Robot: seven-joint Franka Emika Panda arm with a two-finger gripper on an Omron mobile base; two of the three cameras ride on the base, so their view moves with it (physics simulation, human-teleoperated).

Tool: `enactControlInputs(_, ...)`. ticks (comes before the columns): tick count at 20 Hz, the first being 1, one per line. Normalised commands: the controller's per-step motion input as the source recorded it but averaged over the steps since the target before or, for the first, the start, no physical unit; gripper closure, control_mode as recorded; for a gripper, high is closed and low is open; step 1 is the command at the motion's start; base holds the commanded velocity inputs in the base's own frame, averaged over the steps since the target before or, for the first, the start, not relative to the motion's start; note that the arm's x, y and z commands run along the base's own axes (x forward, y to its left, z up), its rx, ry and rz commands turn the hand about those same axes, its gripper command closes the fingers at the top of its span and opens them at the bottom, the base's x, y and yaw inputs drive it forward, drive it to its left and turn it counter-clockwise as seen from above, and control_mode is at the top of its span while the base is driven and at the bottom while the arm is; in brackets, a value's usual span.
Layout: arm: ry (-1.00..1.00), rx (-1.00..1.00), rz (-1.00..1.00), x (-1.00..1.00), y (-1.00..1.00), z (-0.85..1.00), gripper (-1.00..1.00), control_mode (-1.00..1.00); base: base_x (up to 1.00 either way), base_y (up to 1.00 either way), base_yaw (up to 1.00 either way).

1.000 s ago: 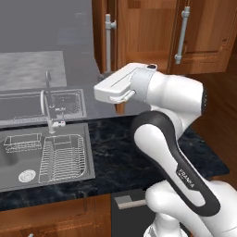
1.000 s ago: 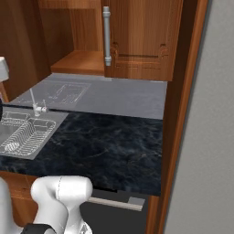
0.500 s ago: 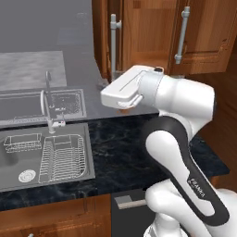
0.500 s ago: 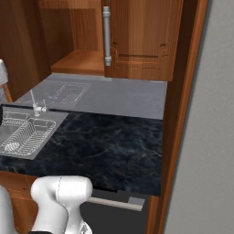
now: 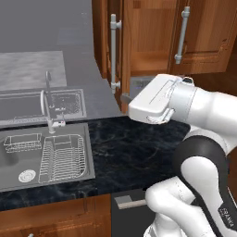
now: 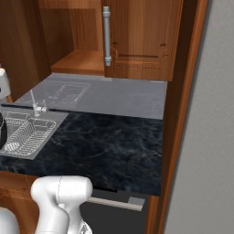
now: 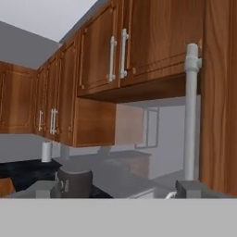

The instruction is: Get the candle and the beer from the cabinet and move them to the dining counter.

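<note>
The cabinet [image 5: 152,32] hangs over the black sink counter, and its door with a long silver handle [image 5: 113,51] stands swung out. In the right base view the cabinet [image 6: 141,41] is open at the left, and the part of its shelf [image 6: 77,61] that shows is bare. My white hand [image 5: 155,102] hovers just right of that handle's lower end. In the hand view my gripper [image 7: 119,190] is open with nothing between the tips, and the handle [image 7: 192,111] rises above the right tip. The candle, the beer and the dining counter are out of view.
A steel sink [image 5: 46,155] with a faucet [image 5: 48,104] and a dish rack lies left of the arm in the black counter [image 6: 105,146]. A wooden side panel [image 6: 180,105] bounds the counter on the right. A dark rounded pot [image 7: 74,178] and a white roll [image 7: 46,152] stand farther along.
The hand has swung right and slightly down, away from the sink and the door handle. The gripper has gone from shut to open.
</note>
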Motion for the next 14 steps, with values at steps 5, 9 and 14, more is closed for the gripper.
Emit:
enactControlInputs(5, 0.0, 0.05, 0.1, 0.11, -0.87, 0.0, -1.0, -1.0, 0.0, 0.0, 0.0)
enactControlInputs(9, 0.0, 0.09, 0.19, 0.5, -0.66, 0.0, -1.0, -1.0, 0.0, 0.0, 0.0)
enactControlInputs(14, 0.0, 0.05, 0.27, 0.87, -0.08, 0.0, -1.0, -1.0, 0.0, 0.0, 0.0)
